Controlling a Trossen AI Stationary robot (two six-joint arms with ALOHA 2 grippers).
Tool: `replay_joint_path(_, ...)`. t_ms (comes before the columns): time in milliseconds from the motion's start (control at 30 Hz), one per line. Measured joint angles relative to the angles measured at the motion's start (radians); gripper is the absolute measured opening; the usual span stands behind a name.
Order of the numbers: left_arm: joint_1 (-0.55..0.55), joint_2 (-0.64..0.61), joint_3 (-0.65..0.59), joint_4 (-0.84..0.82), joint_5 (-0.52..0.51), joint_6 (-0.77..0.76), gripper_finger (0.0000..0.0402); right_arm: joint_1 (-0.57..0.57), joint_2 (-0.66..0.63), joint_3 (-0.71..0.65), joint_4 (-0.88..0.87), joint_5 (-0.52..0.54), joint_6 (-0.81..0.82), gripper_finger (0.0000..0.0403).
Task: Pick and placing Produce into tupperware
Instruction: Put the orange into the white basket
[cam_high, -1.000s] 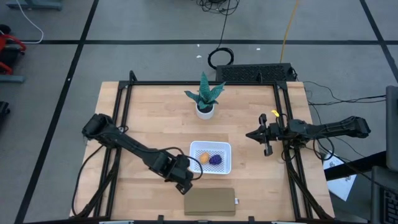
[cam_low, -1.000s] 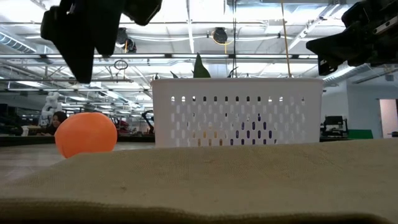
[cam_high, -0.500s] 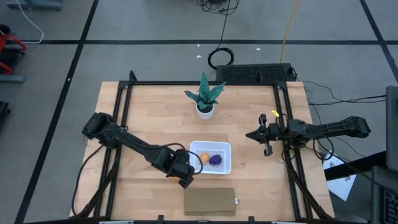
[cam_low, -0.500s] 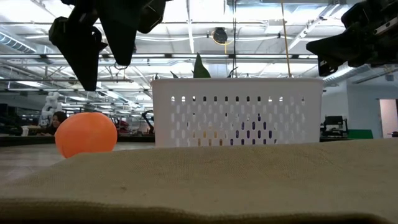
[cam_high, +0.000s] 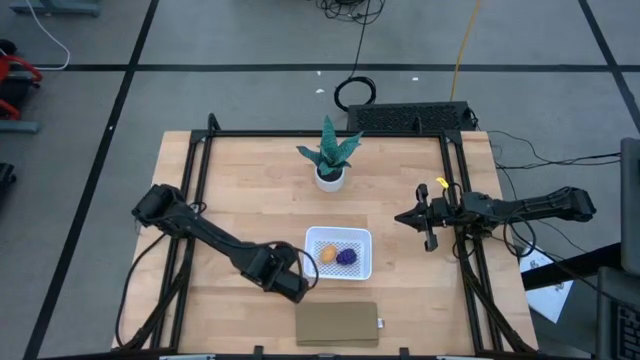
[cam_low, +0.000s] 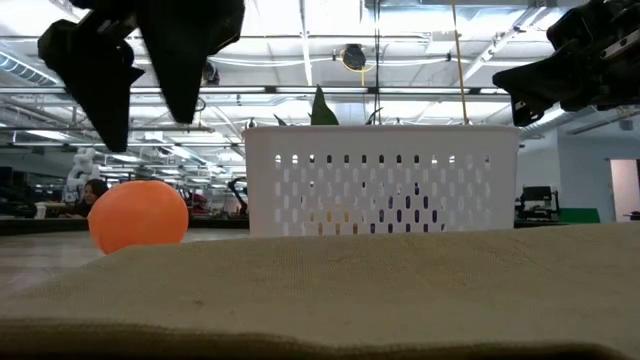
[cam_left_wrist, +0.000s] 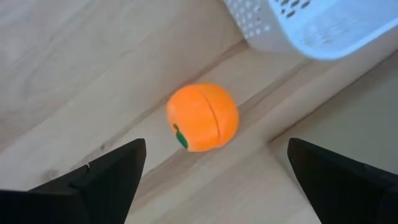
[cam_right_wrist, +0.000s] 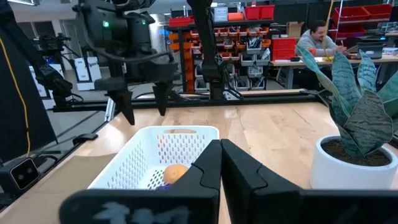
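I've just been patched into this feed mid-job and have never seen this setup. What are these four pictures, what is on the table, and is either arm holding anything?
Two dark robot arms work at a wooden table. One picture looks straight down, one looks level across the tabletop, and one comes from each arm's wrist.

On the table stand a shallow white perforated square container, a green potted plant and a flat tan-brown rectangular pad. Inside the container lie a tan-yellow oval piece and a dark purple lump.

A bright orange toy ball lies on the wood just outside the container. The left pincer hangs open over it, holding nothing. The right pincer waits shut and empty near the table's right edge.
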Motion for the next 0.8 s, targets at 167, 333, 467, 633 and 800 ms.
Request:
replay_joint_path(167, -0.001, 0.034, 0.001, 0.019, -0.001, -0.031, 0.0397, 0.000, 0.000, 0.000, 0.000, 0.000, 0.000, 0.0000)
replay_joint_path(333, -0.002, 0.063, 0.001, 0.036, 0.016, -0.025, 0.0397, 0.000, 0.000, 0.000, 0.000, 0.000, 0.000, 0.0000)
replay_joint_path(467, 0.002, 0.077, 0.000, 0.029, 0.015, -0.026, 0.0397, 0.000, 0.000, 0.000, 0.007, 0.000, 0.000, 0.0000)
replay_joint_path(633, 0.004, 0.094, 0.000, 0.027, 0.017, -0.023, 0.0397, 0.000, 0.000, 0.000, 0.003, 0.000, 0.000, 0.0000)
replay_joint_path(800, 0.005, 0.108, 0.001, 0.041, 0.015, -0.014, 0.0397, 0.000, 0.001, 0.000, 0.002, 0.000, 0.000, 0.0000)
